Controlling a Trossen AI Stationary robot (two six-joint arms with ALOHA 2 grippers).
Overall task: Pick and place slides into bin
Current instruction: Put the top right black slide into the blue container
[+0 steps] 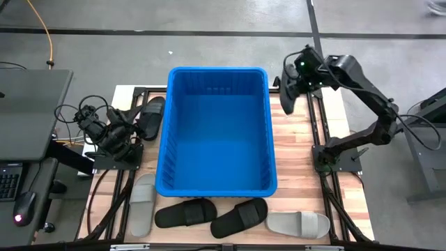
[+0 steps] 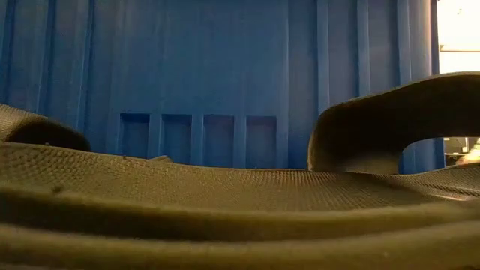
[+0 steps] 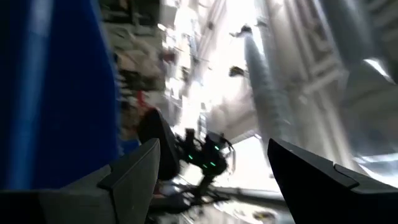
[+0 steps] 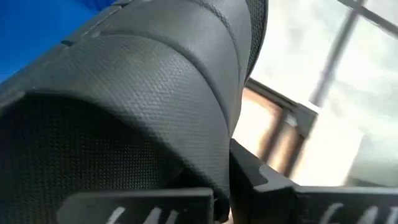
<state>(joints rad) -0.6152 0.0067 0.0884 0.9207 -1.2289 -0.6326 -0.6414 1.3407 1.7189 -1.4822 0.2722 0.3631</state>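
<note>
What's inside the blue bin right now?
Nothing visible: the high view shows the bin's bare blue floor. Slides still lie on the table outside it. The right gripper holds a black slide beside the rim, not yet over it.

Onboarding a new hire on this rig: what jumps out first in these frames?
The big blue bin in the middle of the table, empty inside. Next, the right gripper just past the bin's far right corner, shut on a black slide that fills its wrist view. Then the row of slides along the bin's near wall: two black between two grey, with the left gripper open by another black one on the left.
</note>
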